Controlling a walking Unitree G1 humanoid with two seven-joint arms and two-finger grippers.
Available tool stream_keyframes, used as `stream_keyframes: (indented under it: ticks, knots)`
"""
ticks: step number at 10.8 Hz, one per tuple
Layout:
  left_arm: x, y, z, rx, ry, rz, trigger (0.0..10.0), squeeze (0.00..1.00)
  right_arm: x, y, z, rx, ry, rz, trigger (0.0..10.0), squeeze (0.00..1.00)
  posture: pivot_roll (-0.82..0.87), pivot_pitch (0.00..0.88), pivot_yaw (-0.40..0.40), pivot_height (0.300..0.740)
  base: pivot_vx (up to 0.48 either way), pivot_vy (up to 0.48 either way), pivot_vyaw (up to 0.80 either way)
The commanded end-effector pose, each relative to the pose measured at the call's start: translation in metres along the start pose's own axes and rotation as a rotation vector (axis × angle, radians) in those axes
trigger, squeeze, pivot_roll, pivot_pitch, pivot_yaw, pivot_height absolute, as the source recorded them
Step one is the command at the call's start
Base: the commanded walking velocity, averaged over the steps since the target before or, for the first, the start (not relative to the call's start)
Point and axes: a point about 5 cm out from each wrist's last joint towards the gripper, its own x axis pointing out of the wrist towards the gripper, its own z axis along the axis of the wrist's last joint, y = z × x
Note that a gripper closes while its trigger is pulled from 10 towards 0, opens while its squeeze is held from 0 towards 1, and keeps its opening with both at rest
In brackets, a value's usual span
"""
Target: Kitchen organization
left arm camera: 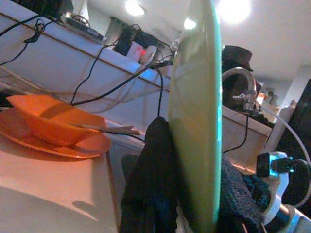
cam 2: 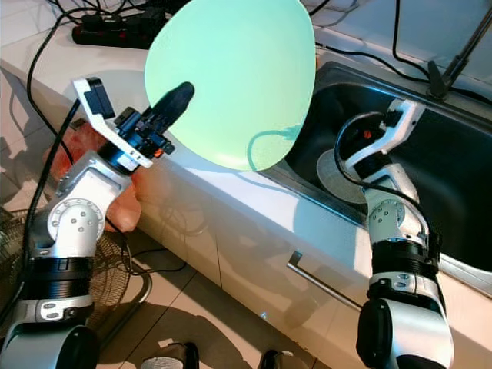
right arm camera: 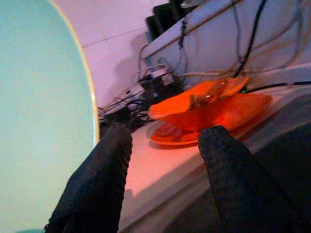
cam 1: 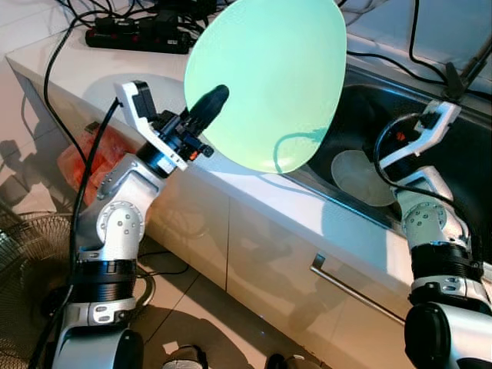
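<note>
With the head camera looking down over the bench (cam 1: 254,204), I have the left end effector (cam 1: 201,115) clenched on a large pale green plate (cam 1: 269,81), holding it up on edge above the bench, just beside the near rim of the dark sink (cam 1: 430,165). One black finger (cam 1: 209,106) lies across the plate's face toward me; from the left wrist view the plate (left arm camera: 197,116) stands almost edge-on between the two fingers, one on each face.

My right end effector (right arm camera: 165,145) reaches over the sink, and its wrist view shows two black fingers (right arm camera: 99,179) spread well apart with nothing between them, so it is released. Down in the basin, below that arm, sits a round pale disc (cam 1: 361,178); I think it is another plate or a strainer, but the view is too dim to tell.

Across the bench an orange bowl (left arm camera: 58,121) sits on an orange plate (left arm camera: 53,145), with what look like chopsticks (left arm camera: 109,129) resting in the bowl. A black power strip (cam 1: 138,34) with several cables lies along the far edge of the bench. A long drawer handle (cam 1: 357,292) runs along the cabinet front below. A floor fan (cam 1: 27,261) stands on the tiles by my left arm.
</note>
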Motion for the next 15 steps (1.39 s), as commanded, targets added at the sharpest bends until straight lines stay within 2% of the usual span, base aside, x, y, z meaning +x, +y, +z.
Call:
stream_keyframes:
  ticks: [1,3,5,6,7,10,11,12,15]
  knots:
    - [0.001,-0.007,0.01,0.005,-0.042,-0.056,10.0,0.0,-0.004,-0.004,0.004,0.01,-0.004,0.012,10.0,0.0,0.06,0.117,-0.026,0.74,0.0,0.0,0.0]
    - [-0.001,-0.007,0.012,0.009,-0.031,-0.076,10.0,0.0,-0.008,-0.001,-0.002,0.06,0.007,0.097,10.0,0.0,0.06,0.105,-0.026,0.74,0.0,0.0,0.0]
    - [-0.002,-0.008,0.012,0.01,-0.022,-0.085,10.0,0.0,-0.008,0.001,-0.004,0.093,-0.002,0.127,10.0,0.0,0.06,0.103,-0.025,0.74,0.0,0.0,0.0]
    - [-0.004,-0.008,0.013,0.011,-0.02,-0.088,10.0,0.0,-0.009,0.002,-0.003,0.126,-0.022,0.141,10.0,1.0,0.06,0.103,-0.025,0.74,0.0,0.0,0.0]
    - [-0.005,-0.007,0.013,0.012,-0.015,-0.087,10.0,0.0,-0.01,0.002,0.002,0.168,-0.06,0.167,10.0,1.0,0.06,0.103,-0.025,0.74,0.0,0.0,0.0]
    - [-0.006,-0.007,0.014,0.011,-0.015,-0.089,10.0,0.0,-0.01,0.002,0.001,0.165,-0.052,0.174,10.0,1.0,0.06,0.105,-0.027,0.74,0.0,0.0,0.0]
    - [-0.006,-0.007,0.014,0.007,-0.017,-0.091,10.0,0.0,-0.01,0.001,-0.002,0.169,-0.048,0.155,10.0,0.45,0.06,0.105,-0.027,0.74,0.0,0.0,0.0]
    - [-0.006,-0.008,0.014,0.006,-0.016,-0.093,10.0,0.0,-0.009,0.002,-0.004,0.169,-0.037,0.16,10.0,0.0,0.07,0.111,-0.031,0.74,0.0,0.0,0.0]
    - [-0.006,-0.008,0.012,-0.013,-0.009,-0.109,10.0,0.0,-0.008,0.005,-0.008,0.176,-0.021,0.176,10.0,0.0,0.07,0.116,-0.032,0.74,0.0,0.0,0.0]
